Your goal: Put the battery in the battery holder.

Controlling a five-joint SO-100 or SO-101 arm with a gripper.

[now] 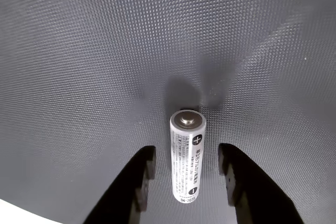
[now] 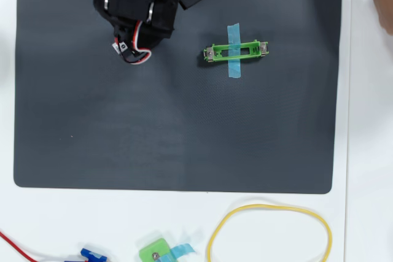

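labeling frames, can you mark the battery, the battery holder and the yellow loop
battery (image 1: pixel 186 161): wrist view, mid label.
battery holder (image 2: pixel 247 45): overhead view, upper green rail.
yellow loop (image 2: pixel 270 207): overhead view, top of the arc.

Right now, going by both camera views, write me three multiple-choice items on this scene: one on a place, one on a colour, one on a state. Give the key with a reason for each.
1. In the wrist view, where is the battery?
A. Between the open gripper fingers, on the mat
B. Inside the holder
C. On the white table

2. What colour is the tape across the battery holder?
A. Red
B. Blue
C. Yellow

3. What state is the holder's slot in?
A. Filled with a battery
B. Covered by the arm
C. Empty

Key: 1 A, the battery lies on the dark mat with a gap to each finger. 2 B, the overhead view shows a blue strip crossing the green frame. 3 C, the mat shows through the frame.
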